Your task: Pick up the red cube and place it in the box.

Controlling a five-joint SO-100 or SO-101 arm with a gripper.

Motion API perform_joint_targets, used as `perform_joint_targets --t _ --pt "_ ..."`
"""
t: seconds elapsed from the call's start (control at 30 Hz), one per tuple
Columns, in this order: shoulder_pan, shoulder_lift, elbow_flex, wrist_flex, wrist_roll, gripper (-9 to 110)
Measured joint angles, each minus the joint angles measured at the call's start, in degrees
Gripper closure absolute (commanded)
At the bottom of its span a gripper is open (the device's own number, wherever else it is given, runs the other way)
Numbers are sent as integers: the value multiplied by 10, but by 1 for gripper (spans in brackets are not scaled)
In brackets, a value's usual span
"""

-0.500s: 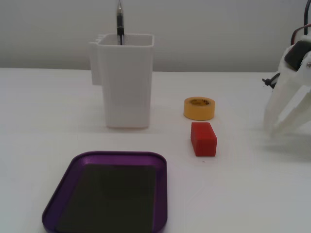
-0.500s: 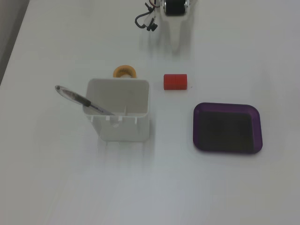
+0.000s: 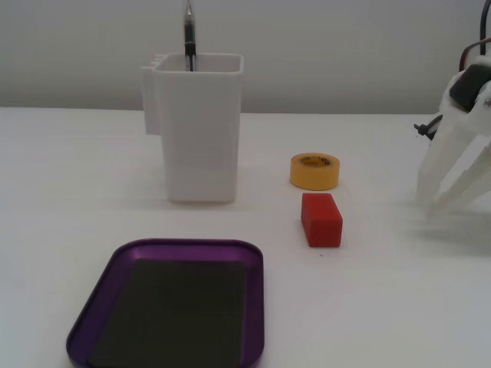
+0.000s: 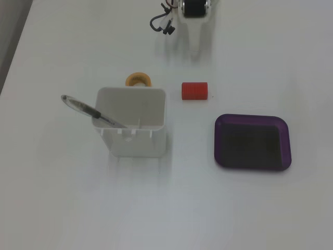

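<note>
The red cube (image 3: 321,219) lies on the white table in front of the yellow tape roll; in a fixed view from above it (image 4: 194,90) lies between the roll and the tray. The box, a shallow purple tray (image 3: 253,307) with a dark floor, is empty at the front left; from above it (image 4: 253,121) is at the right. My gripper (image 3: 431,201) stands at the right edge, tips down near the table, well right of the cube. From above it (image 4: 195,51) points toward the cube from the top edge. Its white fingers (image 3: 437,165) meet at the tips, holding nothing.
A tall white plastic container (image 3: 198,130) with a pen (image 4: 91,111) in it stands left of the cube. A yellow tape roll (image 3: 314,170) lies just behind the cube, also seen from above (image 4: 138,79). Black cables (image 4: 162,23) hang by my gripper's wrist.
</note>
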State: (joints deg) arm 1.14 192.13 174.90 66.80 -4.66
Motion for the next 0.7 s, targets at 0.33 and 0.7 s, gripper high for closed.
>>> perform_joint_targets --t 0.33,0.7 --pt "0 0 0 0 0 102" --pt "3 0 -93 0 0 102"
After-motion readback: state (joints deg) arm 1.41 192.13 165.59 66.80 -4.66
